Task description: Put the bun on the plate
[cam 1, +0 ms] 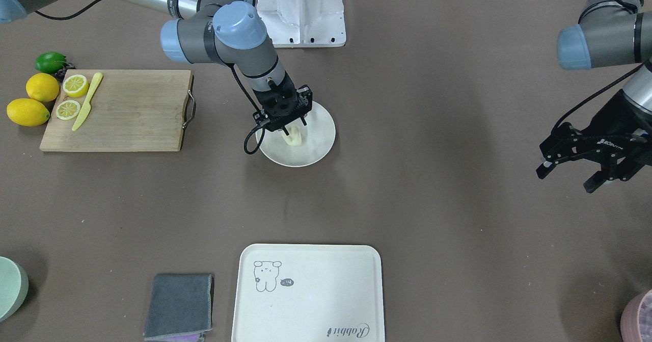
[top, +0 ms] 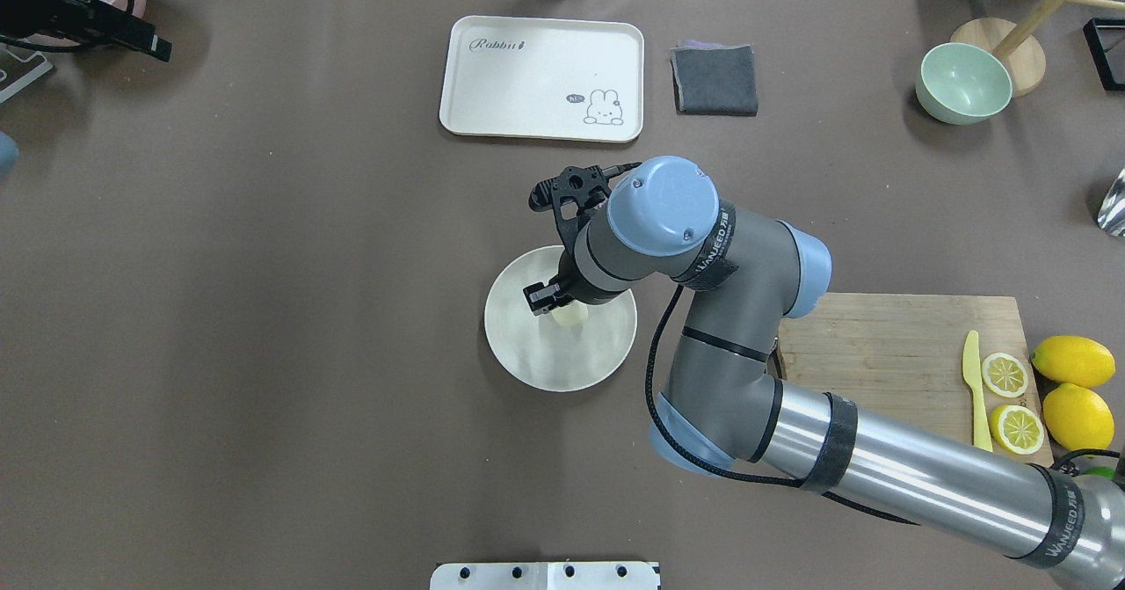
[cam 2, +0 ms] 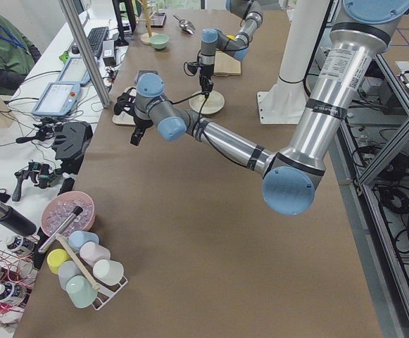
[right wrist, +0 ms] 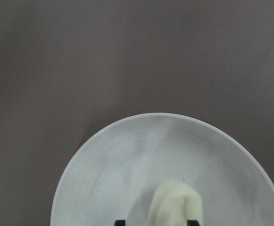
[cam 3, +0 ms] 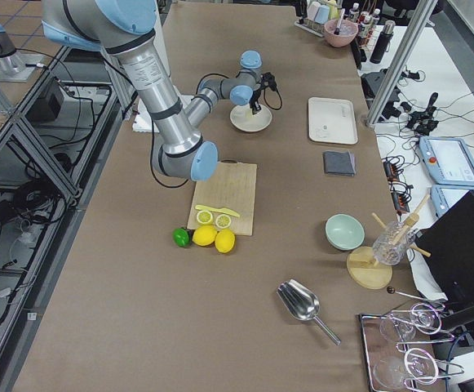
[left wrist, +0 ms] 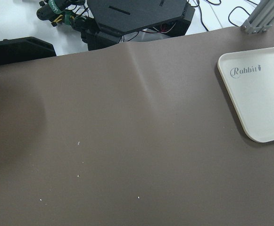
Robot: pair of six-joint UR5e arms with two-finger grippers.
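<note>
The round off-white plate (cam 1: 318, 146) (top: 527, 357) lies at the table's middle. Over its centre my right gripper (cam 1: 293, 127) (top: 556, 304) points down, opening above the pale cream bun (cam 1: 293, 138) (top: 572, 315). The bun lies loose below the fingers, on the plate's surface. The right wrist view shows the bun (right wrist: 175, 203) on the plate (right wrist: 113, 165), with a fingertip on either side at the bottom edge. My left gripper (cam 1: 566, 178) hangs open and empty far off to the robot's left.
A wooden cutting board (cam 1: 127, 110) with two lemon halves (cam 1: 75, 85) and a yellow knife (cam 1: 87, 101) lies on the robot's right, whole lemons (cam 1: 35, 100) and a lime (cam 1: 51, 62) beside it. A cream tray (cam 1: 308, 293), grey cloth (cam 1: 179, 306) and green bowl (top: 962, 84) line the far edge.
</note>
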